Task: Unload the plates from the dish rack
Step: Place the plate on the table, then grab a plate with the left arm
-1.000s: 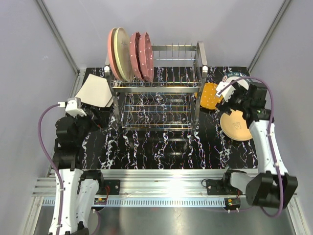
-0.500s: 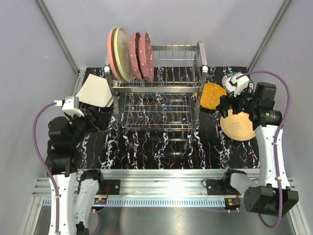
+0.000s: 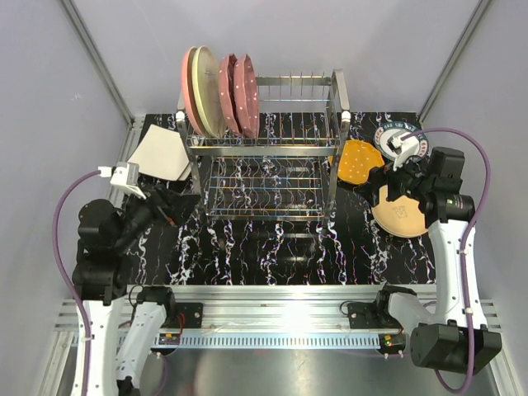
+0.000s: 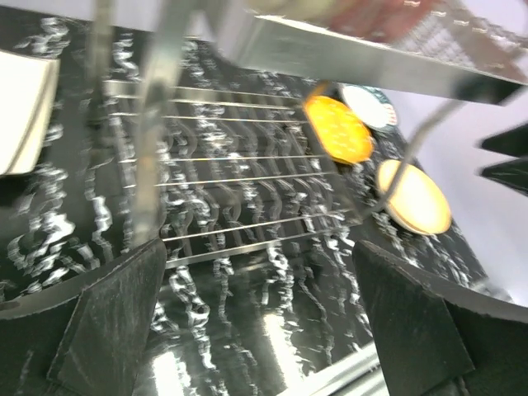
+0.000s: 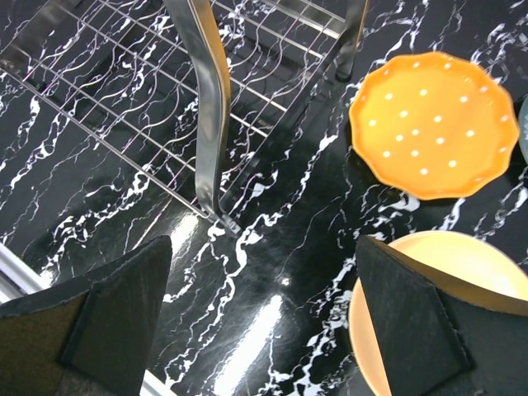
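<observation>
Standing on edge between the prongs at the left end of the dish rack [image 3: 272, 148], four plates [image 3: 219, 92], pink, cream and two dotted maroon, are propped upright by its slots. A white plate [image 3: 162, 154] lies flat on the table [image 3: 272, 247] to the rack's left, an orange plate [image 3: 356, 161] and a tan plate [image 3: 402, 213] to its right, likely set down clear of the rack. The left gripper [image 4: 256, 330] and right gripper [image 5: 264, 330] both gape wide, holding nothing.

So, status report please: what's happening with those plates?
Left gripper open, empty. Right gripper open, empty. Four plates upright in dish rack, several down on table. Nothing blocking.
</observation>
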Robot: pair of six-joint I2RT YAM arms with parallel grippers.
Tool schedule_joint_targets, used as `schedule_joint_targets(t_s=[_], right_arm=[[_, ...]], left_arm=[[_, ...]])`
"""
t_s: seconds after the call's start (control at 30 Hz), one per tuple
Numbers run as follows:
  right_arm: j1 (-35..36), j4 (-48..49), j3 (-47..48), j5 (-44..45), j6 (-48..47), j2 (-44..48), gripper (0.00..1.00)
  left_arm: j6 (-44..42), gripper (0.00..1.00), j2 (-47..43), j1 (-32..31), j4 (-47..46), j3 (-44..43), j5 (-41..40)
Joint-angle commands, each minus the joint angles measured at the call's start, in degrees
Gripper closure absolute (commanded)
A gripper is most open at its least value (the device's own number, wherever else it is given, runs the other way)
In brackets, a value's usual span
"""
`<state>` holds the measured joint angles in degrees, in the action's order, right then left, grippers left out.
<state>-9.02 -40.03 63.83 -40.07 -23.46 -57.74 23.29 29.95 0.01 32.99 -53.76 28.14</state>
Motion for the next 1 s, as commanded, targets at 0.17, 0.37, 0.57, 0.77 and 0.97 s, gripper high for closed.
schedule_joint_targets(t_s=[0.17, 0.37, 0.57, 0.77, 0.97], right_arm=[[-0.2, 4.8, -3.7, -2.9, 3.4, 1.9, 0.0], [-0.3, 7.2, -4.9, -0.8, 5.2, 3.3, 0.0], [-0.3, 8.7, -6.4, -0.1, 6.8, 5.1, 0.0], [-0.3, 8.3, -6.1, -0.4, 7.8, 4.5, 0.0], [-0.3, 8.6, -6.4, -0.4, 8.0, 5.0, 0.0]], left_arm=[[1.4, 0.01, 1.4, -21.7, -7.1, -1.3, -8.1], [-0.7, 0.01, 5.1, -40.3, -6.3, -5.4, -20.5], [-5.7, 0.01, 12.5, -60.6, -4.4, -10.7, -38.6], [-7.6, 0.01, 18.4, -66.7, -3.5, -15.7, -43.6], [-10.0, 0.01, 23.4, -67.9, -2.6, -21.8, -45.6]])
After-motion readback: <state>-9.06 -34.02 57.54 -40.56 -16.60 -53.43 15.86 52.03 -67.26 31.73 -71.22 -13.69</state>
